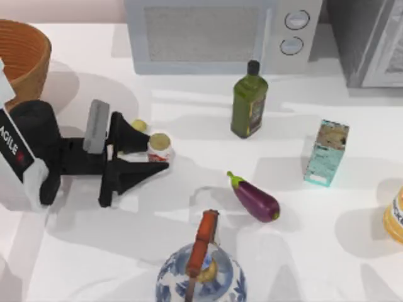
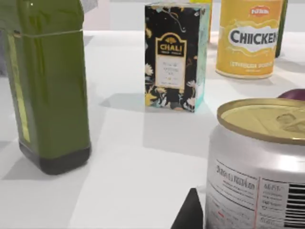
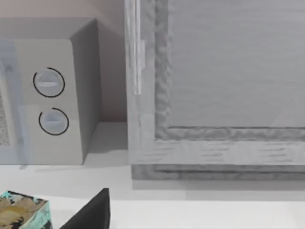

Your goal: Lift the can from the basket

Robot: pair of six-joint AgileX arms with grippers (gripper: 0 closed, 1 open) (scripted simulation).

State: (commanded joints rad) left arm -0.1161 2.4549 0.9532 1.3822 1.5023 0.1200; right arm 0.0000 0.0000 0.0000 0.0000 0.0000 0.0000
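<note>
One can, already clear of the basket, gripped by the left arm over the table.

Judging by how things lie, the lift is largely done: the can (image 1: 159, 146) sits between the fingers of the left gripper (image 1: 151, 152), clenched on its sides, well apart from the basket (image 1: 25, 53) and to the basket's lower right in the top view. The left arm lies stretched out low, reaching away from the basket toward the green bottle (image 1: 249, 100), fingers level with the table. The next move probably calls for letting go of the can. The right gripper (image 3: 90, 212) is parked far from the basket near the microwave (image 3: 50, 95); I cannot tell its state.
</note>
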